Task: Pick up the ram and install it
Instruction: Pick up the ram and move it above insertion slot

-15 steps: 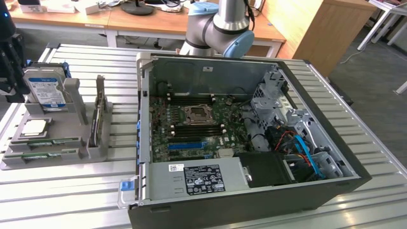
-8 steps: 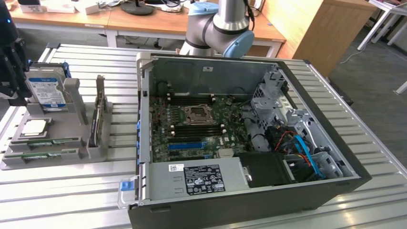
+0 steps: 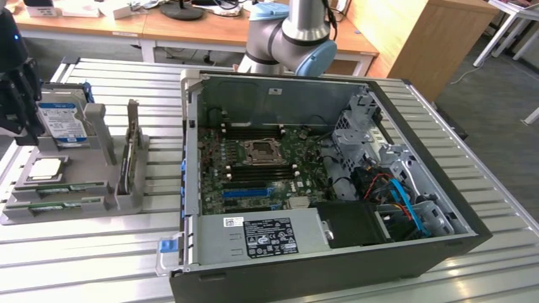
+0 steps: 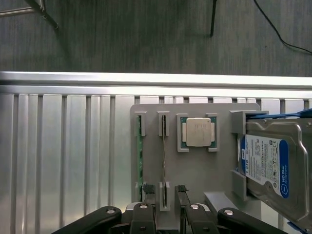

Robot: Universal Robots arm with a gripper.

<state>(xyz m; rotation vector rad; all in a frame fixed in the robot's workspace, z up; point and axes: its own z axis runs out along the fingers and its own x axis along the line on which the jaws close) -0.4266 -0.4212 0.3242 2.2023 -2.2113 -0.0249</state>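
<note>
Hovering end effector (image 4: 165, 194), fingers (image 4: 181, 199) apart, over ram (image 4: 164, 156) in holder (image 4: 195, 170)

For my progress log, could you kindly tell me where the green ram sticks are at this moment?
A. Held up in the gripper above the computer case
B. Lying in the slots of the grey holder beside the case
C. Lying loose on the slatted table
B: the ram sticks lie in the slots of the grey holder, with the gripper over that holder's end.
</note>
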